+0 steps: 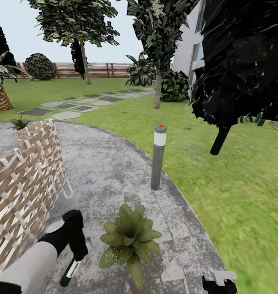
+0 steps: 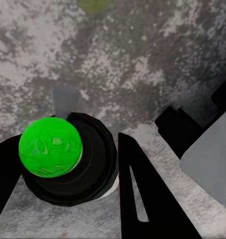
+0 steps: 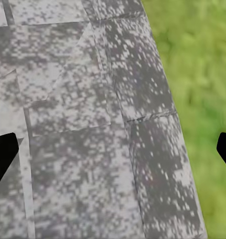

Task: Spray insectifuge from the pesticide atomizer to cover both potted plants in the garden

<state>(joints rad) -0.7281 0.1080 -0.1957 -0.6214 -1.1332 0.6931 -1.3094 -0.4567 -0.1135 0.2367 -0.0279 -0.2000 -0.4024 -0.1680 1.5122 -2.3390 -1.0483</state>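
Left gripper [image 1: 77,256] hangs low over the grey stone patio [image 1: 114,163], jaws clamped on the atomizer [image 1: 70,272], which points down from the fingers, dark green body with a white band. In the left wrist view the atomizer [image 2: 68,159] sits between the two black fingers [image 2: 137,194], seen end-on: black round body, bright green disc at the near end. No readable writing on the white label.

One potted plant [image 1: 130,241], a rosette of broad green leaves, stands on the patio just beside the atomizer, toward the robot's right. Its pot is hidden by leaves. A small spiky plant [image 1: 20,122] shows behind the wicker chair [image 1: 24,183] on the left.

Grey bollard [image 1: 158,157] with white band and red dot on top stands upright at the patio edge, beyond the plant.

Right gripper [image 1: 219,282] is at the bottom edge of the head view; the right wrist view shows black fingertips [image 3: 3,157] wide apart over patio and lawn [image 3: 197,74], holding nothing.

Beyond: stepping stones [image 1: 73,105], slat fence [image 1: 94,70], trees, white house wall [image 1: 188,41].
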